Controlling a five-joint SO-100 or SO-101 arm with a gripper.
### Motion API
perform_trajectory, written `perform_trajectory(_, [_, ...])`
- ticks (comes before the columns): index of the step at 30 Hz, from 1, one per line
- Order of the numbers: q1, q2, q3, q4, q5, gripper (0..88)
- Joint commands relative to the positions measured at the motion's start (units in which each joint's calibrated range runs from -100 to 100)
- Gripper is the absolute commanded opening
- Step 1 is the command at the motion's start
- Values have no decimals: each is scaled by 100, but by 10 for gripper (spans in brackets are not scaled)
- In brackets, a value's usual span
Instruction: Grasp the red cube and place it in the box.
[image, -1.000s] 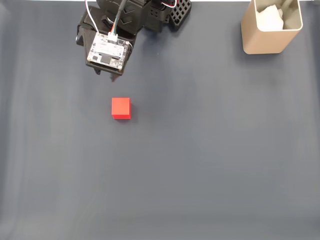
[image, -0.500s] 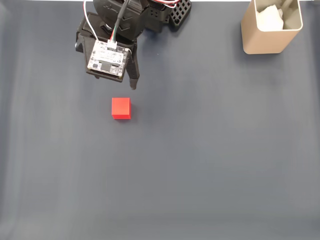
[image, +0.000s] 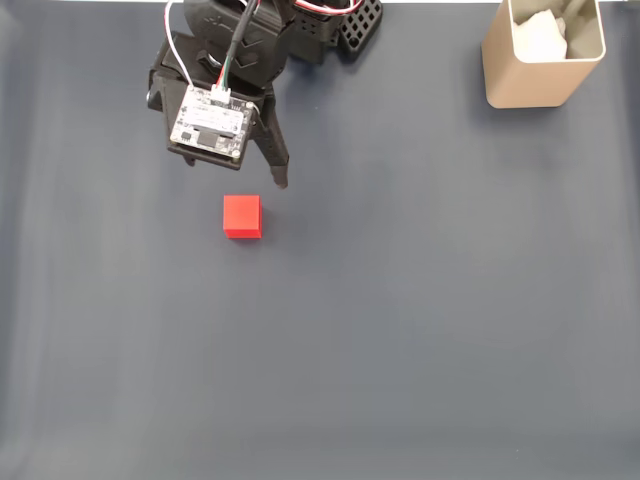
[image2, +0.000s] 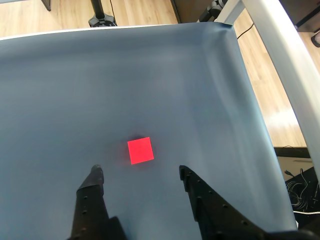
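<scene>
The red cube (image: 242, 216) lies flat on the dark grey mat, left of centre in the fixed view. My gripper (image: 236, 172) hovers just above it in that picture, open, with one black finger (image: 279, 175) splayed toward the cube's upper right. In the wrist view the red cube (image2: 140, 150) sits a little beyond the gripper (image2: 139, 171), between the lines of the two spread black fingers, touching neither. The beige box (image: 535, 88) stands at the top right corner of the fixed view, far from the arm, with something white inside.
The arm's black base (image: 330, 25) sits at the mat's top edge in the fixed view. In the wrist view the mat's edge (image2: 250, 100), a white frame bar (image2: 290, 65) and wooden floor lie to the right.
The gripper has gone from shut to open over the last second; one finger swung out down and to the right, toward the cube. The cube has not moved.
</scene>
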Motion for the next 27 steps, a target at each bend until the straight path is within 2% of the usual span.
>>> perform_trajectory(1, [-79, 39, -115, -226, -122, 371])
perform_trajectory(27, [-129, 722, 806, -1613, -322, 373])
